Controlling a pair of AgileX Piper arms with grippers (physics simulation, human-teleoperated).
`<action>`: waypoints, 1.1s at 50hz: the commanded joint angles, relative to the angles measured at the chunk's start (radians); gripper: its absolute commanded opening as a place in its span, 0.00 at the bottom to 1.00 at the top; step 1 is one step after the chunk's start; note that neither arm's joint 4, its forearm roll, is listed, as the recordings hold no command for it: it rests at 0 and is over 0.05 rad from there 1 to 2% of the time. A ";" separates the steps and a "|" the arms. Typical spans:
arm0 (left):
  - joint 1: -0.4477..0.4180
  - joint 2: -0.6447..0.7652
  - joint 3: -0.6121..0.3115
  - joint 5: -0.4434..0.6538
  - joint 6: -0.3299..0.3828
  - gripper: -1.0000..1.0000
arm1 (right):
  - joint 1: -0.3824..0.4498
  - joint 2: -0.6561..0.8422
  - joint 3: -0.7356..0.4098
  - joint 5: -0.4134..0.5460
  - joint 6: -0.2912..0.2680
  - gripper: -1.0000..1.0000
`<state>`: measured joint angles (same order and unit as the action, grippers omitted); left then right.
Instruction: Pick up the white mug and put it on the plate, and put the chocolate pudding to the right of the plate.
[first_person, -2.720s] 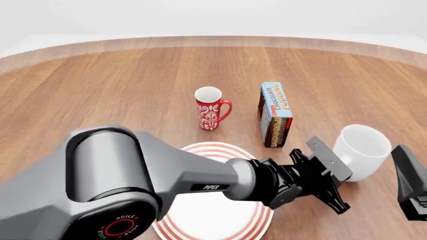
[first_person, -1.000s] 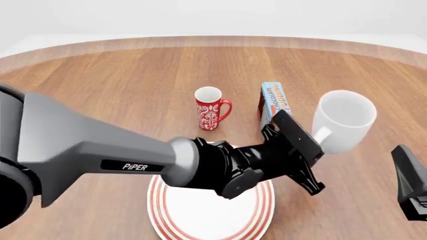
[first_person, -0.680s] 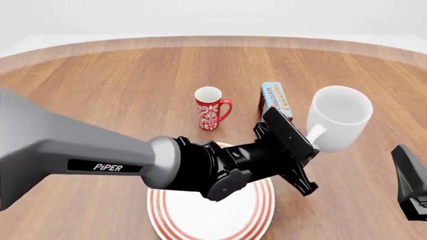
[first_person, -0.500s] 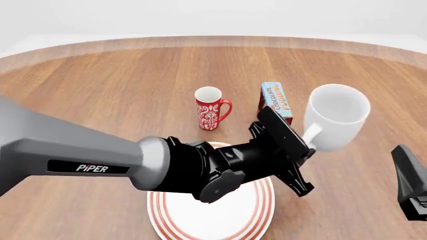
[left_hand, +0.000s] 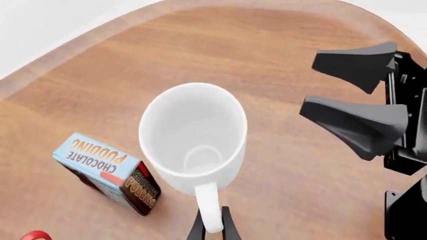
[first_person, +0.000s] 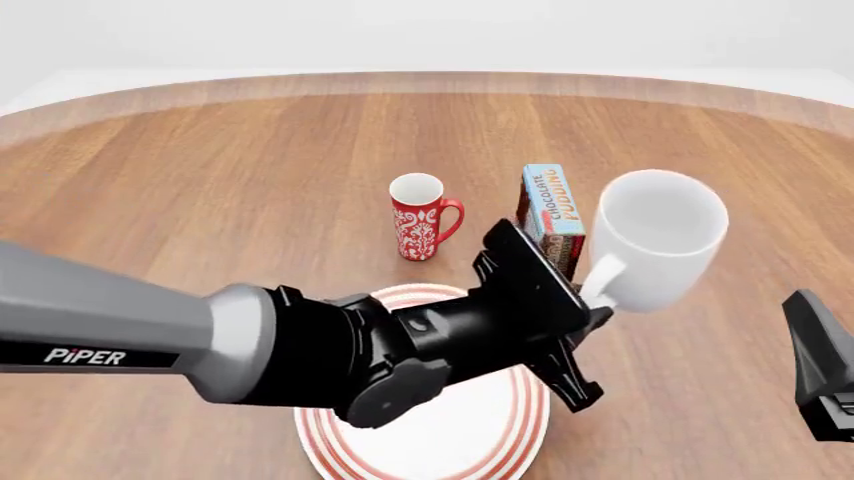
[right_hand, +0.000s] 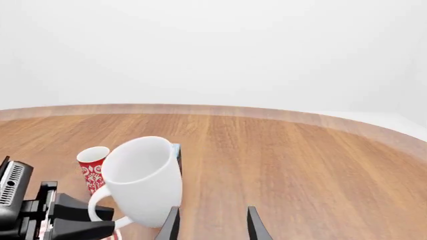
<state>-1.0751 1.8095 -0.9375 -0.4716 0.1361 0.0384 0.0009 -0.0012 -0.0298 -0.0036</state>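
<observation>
Above the table (first_person: 214, 170), to the right of the plate (first_person: 521, 440), we hold the white mug (first_person: 654, 240) in the air with our left gripper (first_person: 587, 312), its jaws pinched tight on the looped handle. The left wrist view looks straight down into the mug's bowl, with the two fingertips (left_hand: 197, 231) closed on either side of the handle, so the mug hangs from that grip alone, tilted, its mouth turned up and toward us. Behind the plate and a little to its right stands the chocolate pudding (first_person: 551, 222), upright on the wood, its blue lettered face up; in the front view the mug sits just right of it and overlaps its edge. Behind the plate, left of the carton, a red mug (first_person: 422, 218) stands upright, apart from both. Most of the plate's far side is covered by our left arm; its red-ringed rim shows at the near right. Our right gripper (right_hand: 211, 222) waits low, well right of the plate, its fingers (left_hand: 357, 122) spread apart with nothing between them, touching nothing.
</observation>
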 joint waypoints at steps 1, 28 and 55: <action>0.005 -0.051 0.064 -0.022 0.003 0.00 | -0.001 0.000 0.000 0.000 0.000 1.00; 0.044 -0.151 0.191 -0.050 -0.007 0.00 | 0.000 0.000 0.000 0.000 0.000 1.00; 0.078 -0.242 0.315 -0.081 -0.032 0.00 | 0.000 0.000 0.000 0.000 0.000 1.00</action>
<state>-1.0083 1.5990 -0.6630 -0.5398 0.1082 0.0384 0.0009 -0.0012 -0.0298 -0.0036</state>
